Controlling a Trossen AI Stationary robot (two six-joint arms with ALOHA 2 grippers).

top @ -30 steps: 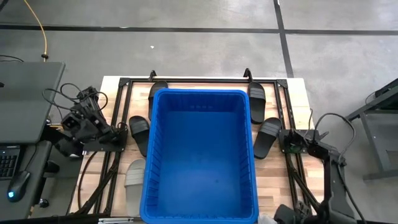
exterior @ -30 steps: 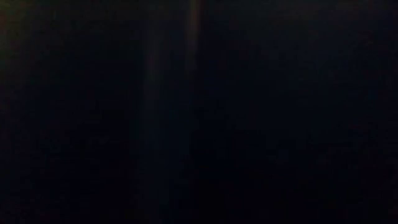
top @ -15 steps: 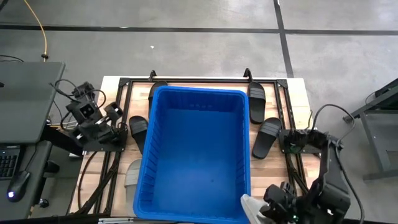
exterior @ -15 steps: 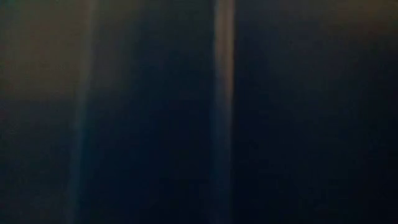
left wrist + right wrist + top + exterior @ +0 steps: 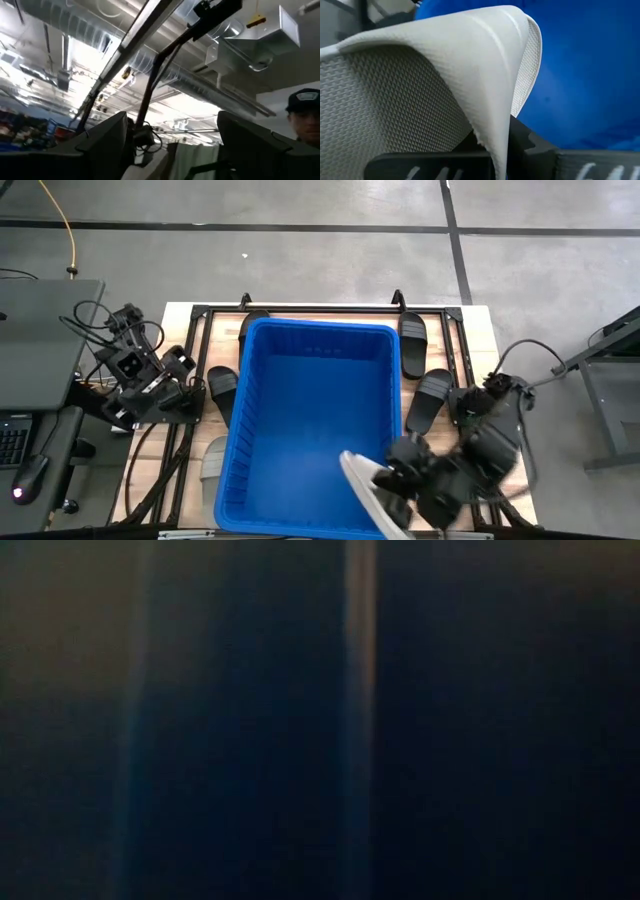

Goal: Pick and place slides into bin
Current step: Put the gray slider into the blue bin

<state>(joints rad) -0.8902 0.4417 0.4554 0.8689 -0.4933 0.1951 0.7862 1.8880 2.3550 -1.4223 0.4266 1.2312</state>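
The blue bin stands in the middle of the table. My right gripper is shut on a light grey slide over the bin's near right corner; the slide fills the right wrist view. My left gripper is open and empty, raised at the table's left edge and pointing up at the ceiling. Black slides lie flat on the table at the bin's left and right. Another light grey slide lies at the near left. My right gripper holds the light grey slide near its strap, which arches over one dark finger. The slide itself hides the rest of the contact. The slide is lifted clear and tilted, its free end reaching out over the inside of the bin.
A black metal frame runs around the table top. One more black slide shows behind the bin's far left corner. A desk with a laptop stands left of the table. A person's head shows in the left wrist view.
My right gripper has come up from the table's near right corner with the light grey slide and gone toward the far and left edges, to over the bin's near right corner. The bin's near end has slid a little to the left. My left gripper has tipped upward.
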